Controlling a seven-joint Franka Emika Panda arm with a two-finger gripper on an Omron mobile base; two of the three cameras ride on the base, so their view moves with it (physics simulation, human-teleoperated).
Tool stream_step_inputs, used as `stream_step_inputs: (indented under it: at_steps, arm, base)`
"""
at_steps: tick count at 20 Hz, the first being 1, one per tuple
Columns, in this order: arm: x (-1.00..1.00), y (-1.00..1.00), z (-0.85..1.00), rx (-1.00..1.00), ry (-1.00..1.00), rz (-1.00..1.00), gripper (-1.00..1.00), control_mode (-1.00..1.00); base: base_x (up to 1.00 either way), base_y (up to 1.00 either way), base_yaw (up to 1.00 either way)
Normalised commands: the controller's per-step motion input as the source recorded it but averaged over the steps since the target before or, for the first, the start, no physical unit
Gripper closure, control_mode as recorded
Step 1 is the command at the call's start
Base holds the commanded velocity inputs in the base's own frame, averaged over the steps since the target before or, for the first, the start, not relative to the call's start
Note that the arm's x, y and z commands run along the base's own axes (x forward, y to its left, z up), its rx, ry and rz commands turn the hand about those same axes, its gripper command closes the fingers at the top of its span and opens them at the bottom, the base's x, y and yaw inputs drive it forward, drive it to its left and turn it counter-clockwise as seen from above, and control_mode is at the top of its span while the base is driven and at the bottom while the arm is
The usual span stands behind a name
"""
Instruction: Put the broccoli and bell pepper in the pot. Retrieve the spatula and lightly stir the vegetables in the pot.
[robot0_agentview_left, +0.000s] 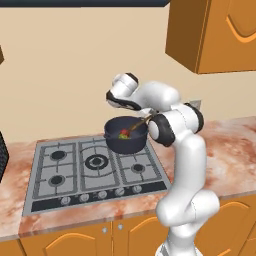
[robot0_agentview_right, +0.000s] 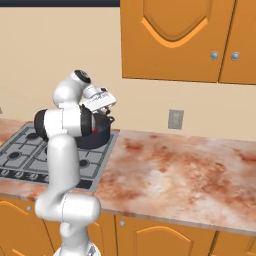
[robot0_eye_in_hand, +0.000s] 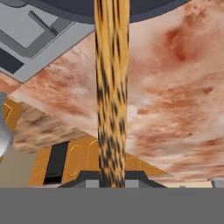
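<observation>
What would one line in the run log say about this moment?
stage: stirring | tool: shut on spatula | spatula head: in pot | bell pepper, broccoli: in pot | pot: on stove rear right burner

The pot (robot0_agentview_right: 98, 136) is largely masked by the arm in the right base view; only a red bit of the pepper shows there. In the left base view, the broccoli (robot0_agentview_left: 121, 136) and pepper (robot0_agentview_left: 123, 132) are too small for detail, and the spatula (robot0_agentview_left: 137, 125) head is not distinguishable among them. In the hand view, the spatula handle is cut off at top and bottom, and the pot is cropped by the top edge. The hand (robot0_agentview_left: 146, 114) fingertips are visible at the bottom of the hand view.
</observation>
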Motion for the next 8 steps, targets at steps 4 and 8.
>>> stream_step_inputs:
  at_steps: [4, 8]
  arm:
    - [-0.49, -0.16, 0.30, 0.02, -0.01, 0.04, 1.00, -1.00]
    - [-0.31, -0.03, 0.00, 0.00, 0.02, 0.04, 1.00, -1.00]
  base:
    - [0.00, 0.00, 0.00]
    - [0.00, 0.00, 0.00]
